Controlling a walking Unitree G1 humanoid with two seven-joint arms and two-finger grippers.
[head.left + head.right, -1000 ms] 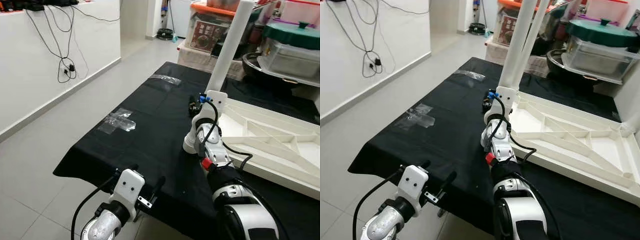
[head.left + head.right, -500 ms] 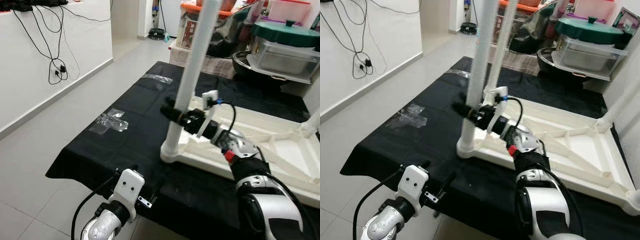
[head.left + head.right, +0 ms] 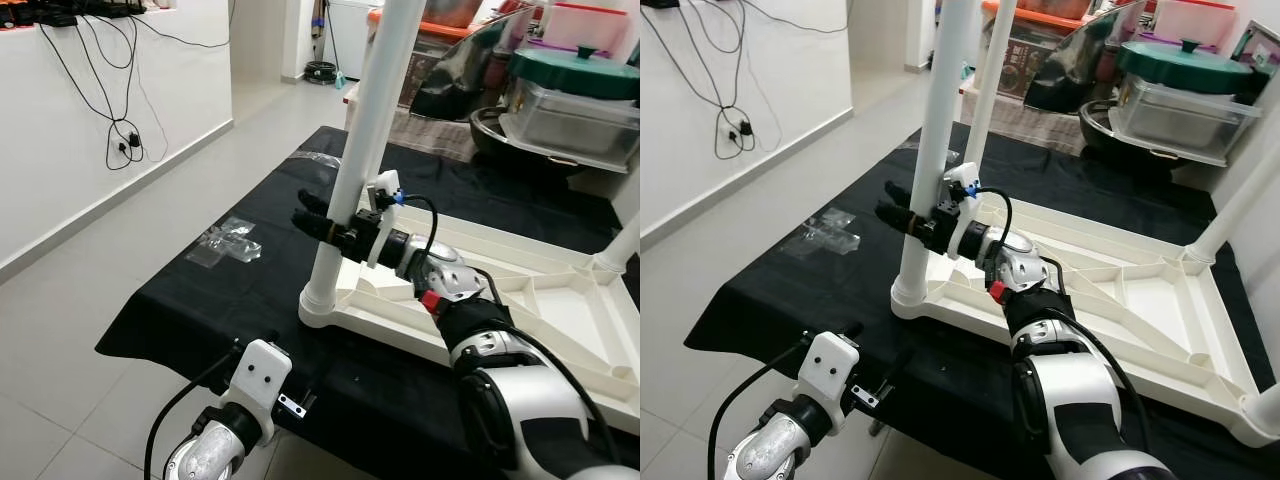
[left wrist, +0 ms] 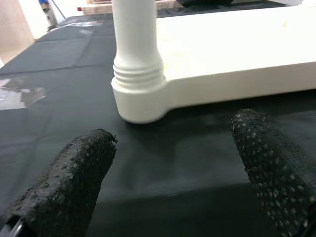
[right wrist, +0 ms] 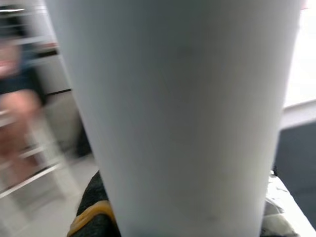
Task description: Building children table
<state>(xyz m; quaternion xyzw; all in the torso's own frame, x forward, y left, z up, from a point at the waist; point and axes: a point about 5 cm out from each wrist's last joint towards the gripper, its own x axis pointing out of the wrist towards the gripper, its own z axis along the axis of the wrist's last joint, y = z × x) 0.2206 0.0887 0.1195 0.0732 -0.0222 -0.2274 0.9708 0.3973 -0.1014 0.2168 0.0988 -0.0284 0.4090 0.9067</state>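
- A white tabletop (image 3: pixel 1120 300) lies upside down on a black sheet (image 3: pixel 250 290) spread over a table (image 3: pixel 90 290); its ribbed underside faces up.
- A white leg (image 3: pixel 355 180) stands upright in the corner socket nearest the robot's left side, its threaded collar seated in the socket.
- A second leg (image 3: pixel 990 85) stands behind it at the far corner, and a third (image 3: pixel 1240 195) rises tilted from a corner on the right.
- The right tool (image 3: pixel 330 222) is clamped on the near leg partway up, a black finger on either side of the tube; the silver arm reaches in from over the tabletop.
- In the right wrist view the leg (image 5: pixel 182 118) sits close against the camera, with a black finger pad (image 5: pixel 96 207) pressed to its side.
- The left tool (image 4: pixel 173 163) hangs low at the near edge of the sheet, its two fingers (image 4: pixel 74 182) spread apart with nothing between them, pointing at the base of the near leg (image 4: pixel 138 84).
- Two patches of clear tape (image 3: pixel 228 243) are stuck to the sheet to the left of the tabletop.
- Cables (image 3: pixel 115 90) hang down the white wall on the left.
- Storage boxes and a green-lidded pot (image 3: pixel 575 85) stand behind the sheet.
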